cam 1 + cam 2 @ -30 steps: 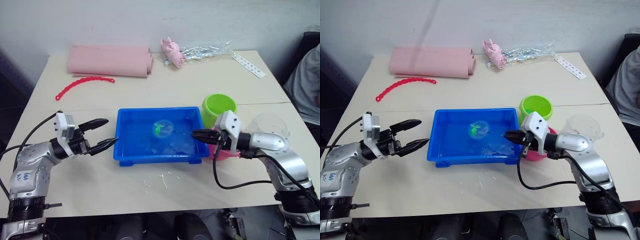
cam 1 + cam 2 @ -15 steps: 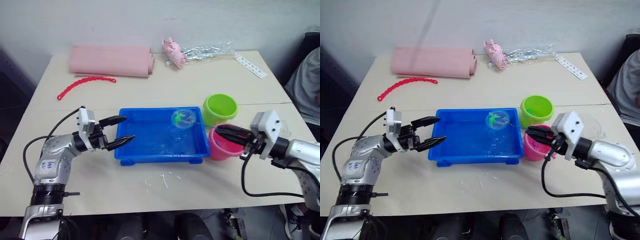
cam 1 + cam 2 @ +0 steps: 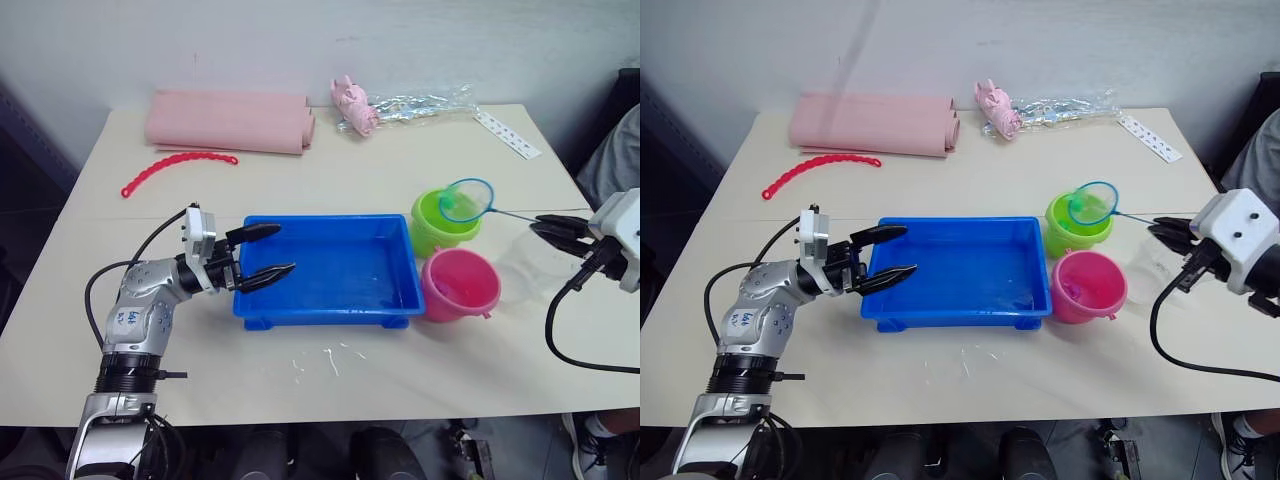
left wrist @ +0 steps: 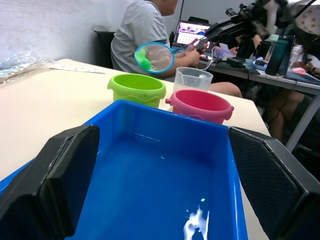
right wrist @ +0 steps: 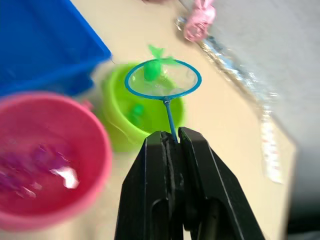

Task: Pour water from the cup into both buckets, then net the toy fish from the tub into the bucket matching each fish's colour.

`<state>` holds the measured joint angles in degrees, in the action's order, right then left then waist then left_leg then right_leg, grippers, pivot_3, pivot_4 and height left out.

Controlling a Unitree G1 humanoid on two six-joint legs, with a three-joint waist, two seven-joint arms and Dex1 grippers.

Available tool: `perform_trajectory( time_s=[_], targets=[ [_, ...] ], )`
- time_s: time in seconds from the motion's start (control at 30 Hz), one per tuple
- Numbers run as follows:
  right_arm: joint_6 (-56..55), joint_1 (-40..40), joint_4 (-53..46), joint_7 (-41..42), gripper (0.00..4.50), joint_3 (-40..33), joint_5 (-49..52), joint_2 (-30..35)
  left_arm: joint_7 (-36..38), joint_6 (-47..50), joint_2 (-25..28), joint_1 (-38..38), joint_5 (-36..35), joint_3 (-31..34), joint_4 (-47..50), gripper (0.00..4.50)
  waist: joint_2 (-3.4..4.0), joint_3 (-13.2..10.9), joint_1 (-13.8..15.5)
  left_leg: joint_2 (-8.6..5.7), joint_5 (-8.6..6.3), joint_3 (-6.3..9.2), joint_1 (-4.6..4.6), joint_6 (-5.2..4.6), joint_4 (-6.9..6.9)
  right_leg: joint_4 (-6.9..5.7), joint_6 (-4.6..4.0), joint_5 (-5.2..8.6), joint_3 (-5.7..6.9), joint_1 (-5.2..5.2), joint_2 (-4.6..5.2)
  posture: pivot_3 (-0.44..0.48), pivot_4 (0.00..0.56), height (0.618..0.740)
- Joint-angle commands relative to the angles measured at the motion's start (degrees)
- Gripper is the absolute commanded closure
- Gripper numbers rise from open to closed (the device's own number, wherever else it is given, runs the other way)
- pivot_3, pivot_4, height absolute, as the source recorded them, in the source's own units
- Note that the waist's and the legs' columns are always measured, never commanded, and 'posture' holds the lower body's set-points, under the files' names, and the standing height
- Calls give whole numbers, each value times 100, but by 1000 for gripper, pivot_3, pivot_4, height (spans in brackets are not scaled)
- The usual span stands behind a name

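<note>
Right gripper [image 5: 172, 142] lifted net [image 5: 162, 78] with green fish [image 5: 151, 70] from tub [image 3: 330, 270] to over green bucket [image 3: 432, 226]

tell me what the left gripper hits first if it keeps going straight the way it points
The left gripper is above the near wall of the tub, jaws open, aimed along its length. The tub's far wall lies ahead, with the pink bucket just beyond, but the gripper's exact height is unclear, so whether it would meet them or pass over and hit something else first can't be told.

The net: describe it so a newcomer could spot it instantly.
Find the blue tub mid-table, then the green bucket off its far right corner. The net hangs above that bucket, a blue hoop on a thin handle pinched by the right gripper, with a green fish inside.
</note>
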<state>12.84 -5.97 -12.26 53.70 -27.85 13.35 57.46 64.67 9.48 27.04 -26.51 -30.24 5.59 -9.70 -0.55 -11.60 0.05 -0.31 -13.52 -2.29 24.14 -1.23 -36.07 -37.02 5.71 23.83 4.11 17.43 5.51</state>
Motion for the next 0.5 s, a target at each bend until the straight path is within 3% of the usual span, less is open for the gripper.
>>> perform_trajectory(
  time_s=[0.03,0.27,0.5],
  targets=[
    [-1285,-35,385,-436,4500,125,-845,166,-19,111,-100,17,-208,4,450,33,0,0,-10,1,0,0,0,0,0,0,0,0,0,0,-1,0,150,740],
    [-2784,134,718,-893,4500,497,-2085,452,-186,173,-344,24,-151,-109,643,33,0,0,-1,1,1,-1,0,-1,-2,-2,0,0,1,0,-1,0,150,740],
    [-3299,116,1105,-1542,4500,556,-3018,796,-289,146,-442,-7,-109,-140,634,33,1,0,5,1,1,-1,0,-1,-4,-2,0,0,1,-1,-1,0,150,740]
  ],
)
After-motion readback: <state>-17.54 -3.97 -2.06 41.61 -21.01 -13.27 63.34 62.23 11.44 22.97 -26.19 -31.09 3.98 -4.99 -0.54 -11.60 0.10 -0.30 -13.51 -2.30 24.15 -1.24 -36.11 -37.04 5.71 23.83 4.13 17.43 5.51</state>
